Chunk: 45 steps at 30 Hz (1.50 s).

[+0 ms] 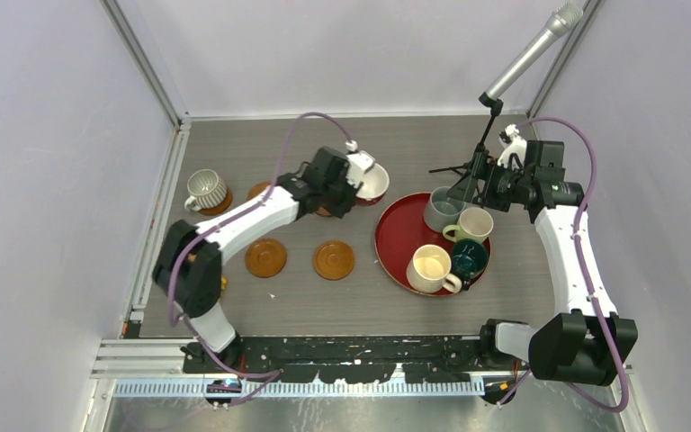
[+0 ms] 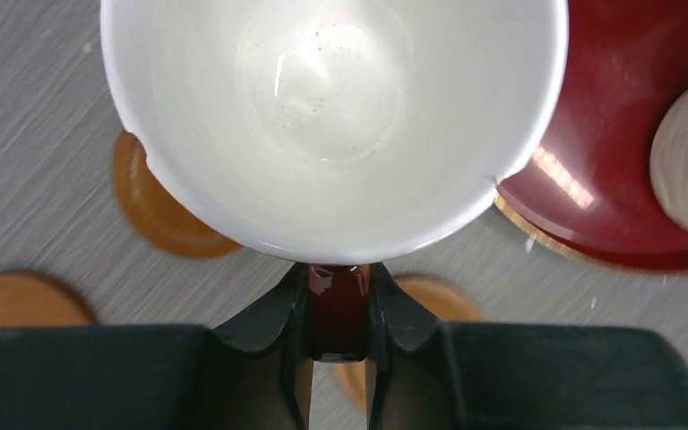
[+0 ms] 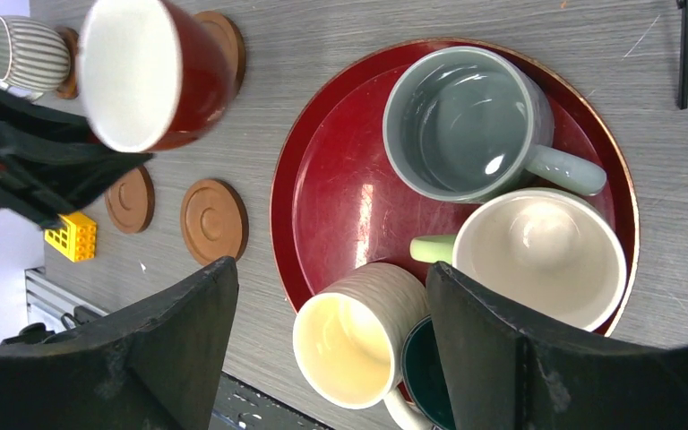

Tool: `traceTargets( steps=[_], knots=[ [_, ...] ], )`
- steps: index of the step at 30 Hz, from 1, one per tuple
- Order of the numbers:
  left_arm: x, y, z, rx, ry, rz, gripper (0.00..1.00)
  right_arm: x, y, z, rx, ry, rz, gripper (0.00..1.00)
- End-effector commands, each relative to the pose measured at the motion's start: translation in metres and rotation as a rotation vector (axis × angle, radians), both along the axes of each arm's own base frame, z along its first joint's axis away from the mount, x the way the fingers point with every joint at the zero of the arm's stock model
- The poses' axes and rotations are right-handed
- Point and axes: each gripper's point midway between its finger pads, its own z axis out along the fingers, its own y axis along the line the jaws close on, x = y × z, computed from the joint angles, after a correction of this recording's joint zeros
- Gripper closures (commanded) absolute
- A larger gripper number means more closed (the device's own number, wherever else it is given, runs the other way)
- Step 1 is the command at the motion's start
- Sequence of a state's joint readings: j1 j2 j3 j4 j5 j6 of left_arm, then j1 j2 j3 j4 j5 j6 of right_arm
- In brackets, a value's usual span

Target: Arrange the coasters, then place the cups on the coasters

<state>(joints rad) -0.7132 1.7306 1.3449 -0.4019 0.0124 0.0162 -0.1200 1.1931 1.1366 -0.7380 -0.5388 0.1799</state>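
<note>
My left gripper (image 1: pixel 354 184) is shut on the dark red handle (image 2: pixel 339 305) of a cup (image 1: pixel 371 180) that is red outside and white inside (image 2: pixel 336 116). This cup hangs left of the red tray (image 1: pixel 394 261), above the back coasters (image 2: pixel 157 210). A ribbed cup (image 1: pixel 206 189) stands on a coaster at the far left. Two bare coasters (image 1: pixel 265 257) (image 1: pixel 334 260) lie nearer the front. My right gripper (image 3: pixel 331 278) is open above the tray, which holds a grey-blue cup (image 3: pixel 466 121), a green-handled cup (image 3: pixel 537 255), a cream cup (image 3: pixel 363 336) and a dark teal cup (image 3: pixel 425 376).
A microphone on a black stand (image 1: pixel 472 171) rises at the back right, close to my right wrist. A small yellow block (image 3: pixel 73 235) lies near the left arm's base. Metal rails run along the left edge (image 1: pixel 157 225) and the front edge.
</note>
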Motion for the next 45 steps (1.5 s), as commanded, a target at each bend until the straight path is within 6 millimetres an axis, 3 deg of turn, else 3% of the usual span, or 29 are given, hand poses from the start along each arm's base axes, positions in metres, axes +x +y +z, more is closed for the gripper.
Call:
traceTargets(
  steps=[1,6,12,13,21,32,39,45],
  knots=[
    [0.002,0.042,0.076,-0.105,-0.152,-0.098,1.00,0.007,0.002,0.007,0.006,-0.024,0.030,0.19],
    [-0.015,0.117,0.092,-0.184,-0.101,-0.072,1.00,0.008,0.002,0.001,0.006,-0.004,0.035,0.21],
    [-0.029,0.203,0.097,-0.161,-0.144,0.014,1.00,0.010,0.003,0.000,-0.008,0.010,0.052,0.21],
    [-0.029,0.226,0.099,-0.159,-0.162,0.049,1.00,0.010,0.002,0.001,-0.013,0.009,0.055,0.21],
    [-0.062,0.318,0.091,-0.148,-0.156,0.093,1.00,0.008,0.005,-0.001,-0.025,0.025,0.082,0.21],
    [-0.083,0.407,0.075,-0.108,-0.203,0.186,1.00,0.014,0.014,0.006,-0.084,0.038,0.161,0.20],
    [-0.096,0.427,0.058,-0.086,-0.249,0.143,1.00,0.028,0.023,0.015,-0.130,0.055,0.205,0.20],
    [-0.100,0.442,0.037,-0.060,-0.301,0.139,1.00,0.040,0.043,0.021,-0.191,0.072,0.301,0.20]
  ],
)
